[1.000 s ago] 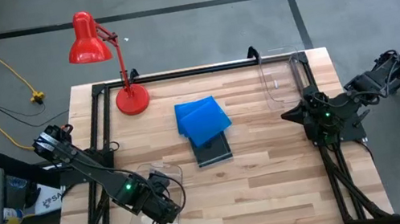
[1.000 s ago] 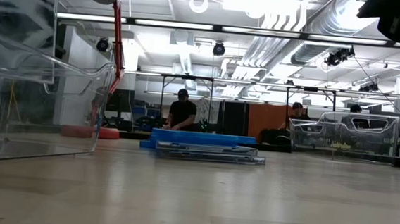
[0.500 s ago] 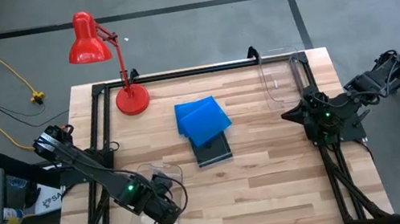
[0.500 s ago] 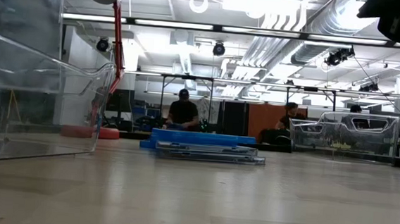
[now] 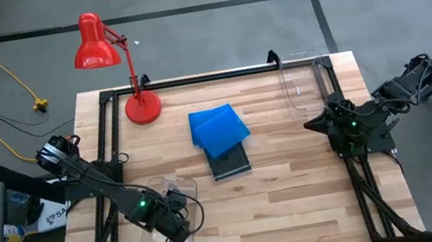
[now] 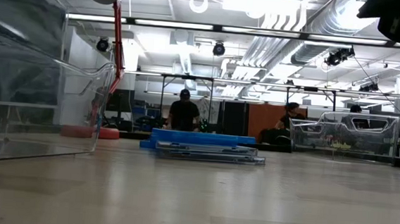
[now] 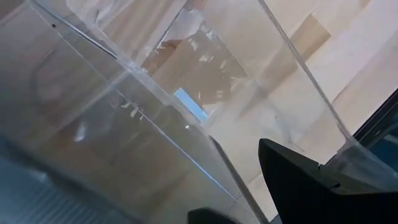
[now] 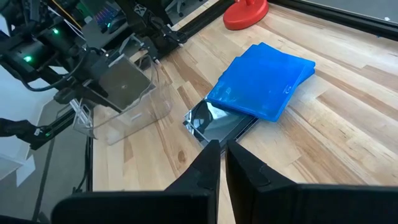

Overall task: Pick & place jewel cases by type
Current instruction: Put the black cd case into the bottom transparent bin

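Note:
A stack of jewel cases lies mid-table: bright blue ones [image 5: 219, 127] [image 8: 261, 81] on top of a dark one [image 5: 230, 162] [image 8: 217, 122], which rests flat on the wood. My left gripper [image 5: 172, 225] [image 7: 249, 186] points down over the clear bin [image 5: 159, 240] at the near left. It holds a grey see-through jewel case [image 8: 126, 79]. My right gripper [image 8: 222, 155] hangs shut and bare at the table's right side [image 5: 348, 121]. My left gripper comes from above, pointing down, and has the grey jewel case by its edge on the arm's side [image 8: 102, 73]. The gripper body hides how the fingers sit on it. The case is tilted and lifted, hanging in the open top of the clear bin.
A second clear bin [image 5: 302, 84] [image 6: 343, 136] stands at the far right. A red desk lamp [image 5: 103, 47] stands at the far left. Black frame rails run along both table sides. Bare wood lies along the near edge. People sit in the room beyond.
My left gripper has sunk a little toward the near-left bin and rolled its wrist. The grey case has turned with it and gone lower in the bin's opening. The stack has stayed where it was.

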`<state>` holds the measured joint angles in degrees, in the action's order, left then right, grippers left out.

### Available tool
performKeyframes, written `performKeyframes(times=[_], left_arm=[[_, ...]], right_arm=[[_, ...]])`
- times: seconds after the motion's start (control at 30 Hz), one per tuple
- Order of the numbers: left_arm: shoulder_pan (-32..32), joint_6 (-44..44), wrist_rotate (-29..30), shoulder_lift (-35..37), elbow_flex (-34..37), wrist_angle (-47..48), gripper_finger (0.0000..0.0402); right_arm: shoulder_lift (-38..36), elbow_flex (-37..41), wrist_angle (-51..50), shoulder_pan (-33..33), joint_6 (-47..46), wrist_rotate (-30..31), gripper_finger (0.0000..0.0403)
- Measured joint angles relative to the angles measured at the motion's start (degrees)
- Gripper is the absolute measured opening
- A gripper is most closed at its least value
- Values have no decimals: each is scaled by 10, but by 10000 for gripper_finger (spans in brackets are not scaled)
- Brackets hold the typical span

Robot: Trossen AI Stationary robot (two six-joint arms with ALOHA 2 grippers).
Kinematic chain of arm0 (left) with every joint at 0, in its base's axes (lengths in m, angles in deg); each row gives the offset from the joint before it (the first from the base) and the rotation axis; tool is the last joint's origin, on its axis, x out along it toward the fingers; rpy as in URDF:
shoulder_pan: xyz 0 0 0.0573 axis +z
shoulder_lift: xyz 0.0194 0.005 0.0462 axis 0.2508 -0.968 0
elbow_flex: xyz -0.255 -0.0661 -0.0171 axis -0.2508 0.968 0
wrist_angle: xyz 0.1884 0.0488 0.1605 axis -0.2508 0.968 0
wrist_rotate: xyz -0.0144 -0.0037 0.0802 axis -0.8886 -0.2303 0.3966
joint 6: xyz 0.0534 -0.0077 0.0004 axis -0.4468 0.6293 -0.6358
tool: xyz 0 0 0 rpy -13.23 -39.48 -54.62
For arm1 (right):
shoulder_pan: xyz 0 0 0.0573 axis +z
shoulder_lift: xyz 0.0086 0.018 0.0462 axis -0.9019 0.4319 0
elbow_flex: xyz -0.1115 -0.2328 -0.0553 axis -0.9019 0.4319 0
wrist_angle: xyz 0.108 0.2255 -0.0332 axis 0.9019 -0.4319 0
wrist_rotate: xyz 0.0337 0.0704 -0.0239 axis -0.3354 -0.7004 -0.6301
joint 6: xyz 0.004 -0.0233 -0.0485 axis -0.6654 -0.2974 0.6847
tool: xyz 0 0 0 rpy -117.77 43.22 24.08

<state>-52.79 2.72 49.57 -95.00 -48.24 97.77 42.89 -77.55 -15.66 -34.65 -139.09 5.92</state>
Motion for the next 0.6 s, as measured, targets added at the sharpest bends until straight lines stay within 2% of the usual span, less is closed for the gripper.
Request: performKeyframes(times=[0.23, 0.4, 0.6], left_arm=[[0, -65, 15, -2, 0, -2, 239], [0, -143, 9, -4, 0, -4, 239], [0, -161, 9, -4, 0, -2, 239]], right_arm=[[0, 0, 0, 0, -1, 0, 9], [0, 0, 0, 0, -1, 0, 11], [0, 0, 0, 0, -1, 0, 12]])
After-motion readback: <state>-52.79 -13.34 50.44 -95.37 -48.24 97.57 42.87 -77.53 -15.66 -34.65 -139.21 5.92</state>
